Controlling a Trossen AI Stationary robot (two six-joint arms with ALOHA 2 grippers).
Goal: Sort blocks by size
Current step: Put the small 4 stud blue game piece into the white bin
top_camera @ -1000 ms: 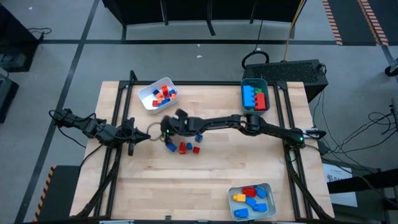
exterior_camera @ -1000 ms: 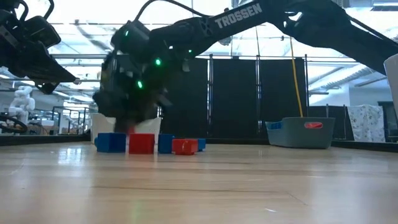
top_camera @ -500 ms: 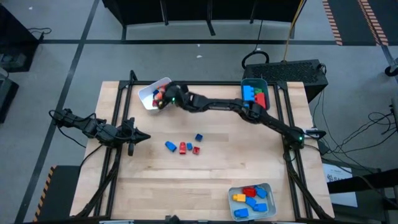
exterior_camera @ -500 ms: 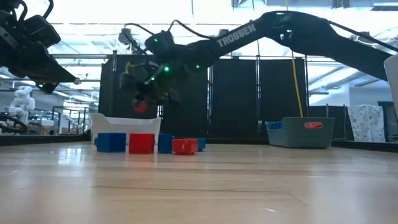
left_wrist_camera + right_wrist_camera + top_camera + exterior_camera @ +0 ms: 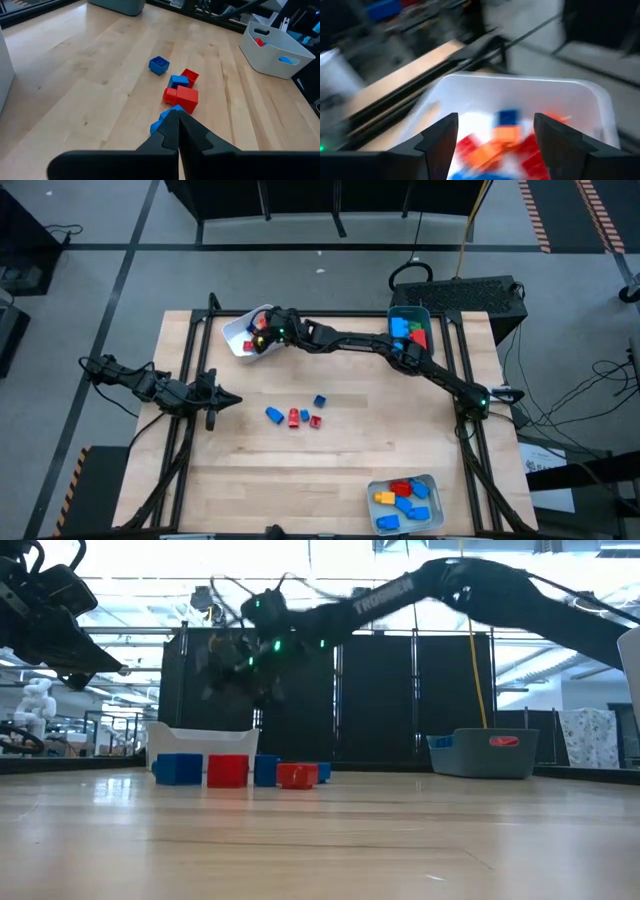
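While its fingers stand spread with nothing between them, the right gripper (image 5: 496,145) hangs over the white tray (image 5: 470,92), red, orange and blue blocks (image 5: 507,134) lying just below. Farther off, the left gripper (image 5: 178,116) waits, fingers pressed together, beside the loose blocks (image 5: 296,414).

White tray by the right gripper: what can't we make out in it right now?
- High view: right gripper covers much of the white tray.
- Right wrist view: blocks inside are motion-blurred; count and sizes unreadable.
- Low view: tray wall hides its contents; loose blocks stand in front.
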